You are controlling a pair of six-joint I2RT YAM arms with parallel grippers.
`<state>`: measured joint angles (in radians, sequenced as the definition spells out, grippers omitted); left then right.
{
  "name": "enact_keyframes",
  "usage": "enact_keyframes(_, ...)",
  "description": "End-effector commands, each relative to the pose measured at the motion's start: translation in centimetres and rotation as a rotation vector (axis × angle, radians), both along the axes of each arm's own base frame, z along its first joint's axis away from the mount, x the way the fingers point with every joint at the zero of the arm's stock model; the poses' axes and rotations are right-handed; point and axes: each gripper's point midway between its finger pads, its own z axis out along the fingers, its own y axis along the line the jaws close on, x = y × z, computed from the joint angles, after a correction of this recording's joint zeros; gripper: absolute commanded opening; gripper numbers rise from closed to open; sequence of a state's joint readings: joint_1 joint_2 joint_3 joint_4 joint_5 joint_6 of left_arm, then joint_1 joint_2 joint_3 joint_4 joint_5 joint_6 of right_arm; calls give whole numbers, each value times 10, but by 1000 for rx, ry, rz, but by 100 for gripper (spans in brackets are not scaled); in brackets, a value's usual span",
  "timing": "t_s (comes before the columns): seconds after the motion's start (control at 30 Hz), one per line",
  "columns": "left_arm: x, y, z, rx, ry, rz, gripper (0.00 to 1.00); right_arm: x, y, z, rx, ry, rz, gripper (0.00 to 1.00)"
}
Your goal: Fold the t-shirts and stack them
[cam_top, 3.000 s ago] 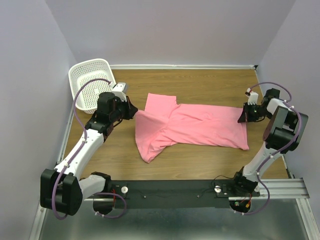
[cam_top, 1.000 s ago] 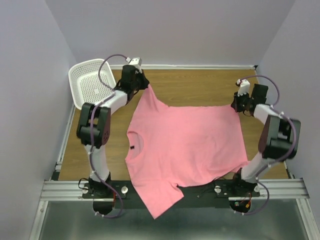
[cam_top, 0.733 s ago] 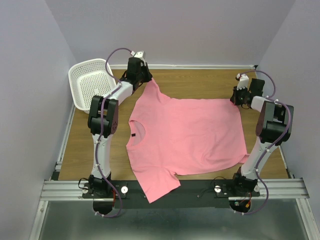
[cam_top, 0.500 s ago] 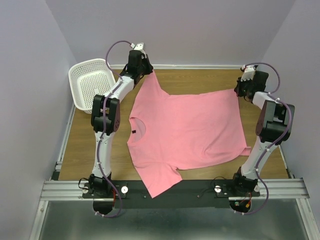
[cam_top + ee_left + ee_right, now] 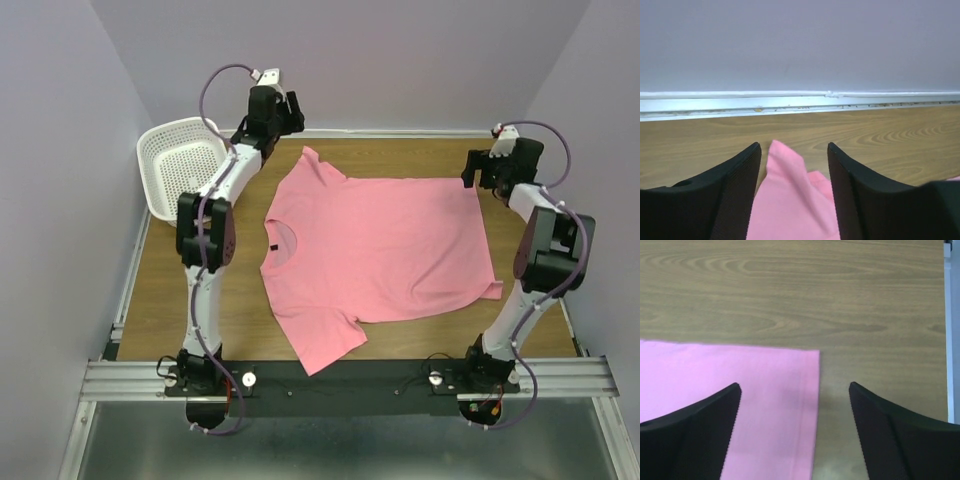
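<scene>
Lying spread flat on the table, the pink t-shirt shows no fold yet, so folding and stacking seem left. The left gripper and the right gripper stand open over its far sleeve and hem corner, holding nothing.

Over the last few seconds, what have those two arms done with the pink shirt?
The bunched-up pink t-shirt was pulled open and drawn toward the back wall. It now lies spread flat on the table. The left end effector and right end effector, which gripped its far edge, have both opened and let go. The white basket stayed in the far left corner.
</scene>
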<state>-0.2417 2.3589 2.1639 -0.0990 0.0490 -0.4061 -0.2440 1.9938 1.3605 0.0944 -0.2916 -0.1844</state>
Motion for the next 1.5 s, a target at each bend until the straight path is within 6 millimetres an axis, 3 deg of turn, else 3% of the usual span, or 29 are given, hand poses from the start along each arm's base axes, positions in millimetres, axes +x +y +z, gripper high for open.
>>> enact_keyframes(0.0, -57, 37, 139, 82, -292, 59, 75, -43, 21, 42, 18, -35, 136, 100)
enact_keyframes(0.03, -90, 43, 192, 41, -404, 55, 85, -59, 34, 48, 6, -23, 248, 100)
enact_keyframes(0.07, -105, 46, 192, 23, -409, 52, 95, -78, 65, 47, 89, -11, 424, 100)
enact_keyframes(0.1, -119, 51, 143, 28, -316, 22, 98, -117, 86, 30, 182, 122, 522, 100)
enact_keyframes(0.13, -163, 44, 117, -65, -232, -114, 95, -163, 120, 30, 204, 99, 821, 98)
enact_keyframes(0.17, -189, 42, 109, -121, -172, -192, 89, -204, 136, 24, 298, 212, 881, 97)
enact_keyframes(0.2, -204, 41, 90, -158, -102, -209, 87, -220, 139, 15, 247, 214, 965, 95)
enact_keyframes(0.23, -229, 39, 38, -215, 53, -204, 84, -235, 146, 12, 246, 256, 1003, 92)
enact_keyframes(0.27, -267, 27, -2, -257, 166, -242, 77, -256, 149, 2, 232, 333, 1013, 85)
enact_keyframes(0.3, -272, 19, 15, -259, 117, -273, 74, -263, 145, -8, 218, 375, 1008, 83)
enact_keyframes(0.33, -301, 15, -28, -260, 215, -272, 72, -268, 146, -7, 168, 379, 1009, 81)
enact_keyframes(0.37, -317, 13, -25, -265, 198, -261, 72, -265, 142, -15, 114, 372, 992, 79)
enact_keyframes(0.4, -343, 2, -49, -266, 256, -274, 72, -276, 137, -27, 78, 429, 950, 79)
enact_keyframes(0.5, -371, -9, -47, -285, 247, -253, 71, -278, 142, -24, -84, 371, 975, 82)
enact_keyframes(0.53, -390, -24, -56, -274, 274, -295, 71, -295, 150, -35, -117, 401, 1022, 82)
enact_keyframes(0.57, -396, -22, -59, -269, 283, -270, 70, -300, 155, -27, -167, 355, 1051, 84)
enact_keyframes(0.67, -428, -35, -80, -283, 370, -296, 66, -333, 169, -42, -242, 300, 1207, 87)
enact_keyframes(0.83, -466, -54, -114, -280, 494, -320, 64, -356, 199, -46, -376, 163, 1421, 91)
enact_keyframes(0.9, -465, -52, -108, -270, 459, -287, 64, -355, 217, -42, -389, 132, 1451, 89)
enact_keyframes(0.97, -447, -36, -69, -289, 326, -182, 65, -354, 248, -35, -430, 82, 1498, 85)
enact_keyframes(1.0, -444, -25, -63, -282, 292, -138, 65, -355, 262, -32, -448, 29, 1545, 83)
enact_keyframes(1.03, -438, -17, -38, -296, 226, -102, 67, -367, 284, -34, -444, 35, 1596, 82)
enact_keyframes(1.13, -438, 24, 22, -363, 39, 12, 69, -375, 341, -21, -438, -44, 1659, 81)
enact_keyframes(1.2, -449, 48, 57, -434, -70, 44, 70, -379, 370, -31, -438, -16, 1674, 80)
enact_keyframes(1.27, -461, 68, 69, -477, -111, 76, 70, -395, 413, -27, -457, -81, 1730, 80)
enact_keyframes(1.33, -469, 79, 75, -512, -119, 93, 70, -411, 438, -47, -493, -29, 1748, 80)
enact_keyframes(1.37, -475, 83, 74, -516, -120, 85, 70, -407, 457, -37, -483, -65, 1737, 79)
enact_keyframes(1.4, -478, 84, 75, -531, -117, 82, 70, -413, 463, -51, -494, -16, 1735, 78)
enact_keyframes(1.47, -483, 82, 79, -556, -132, 51, 70, -407, 480, -47, -495, -35, 1715, 77)
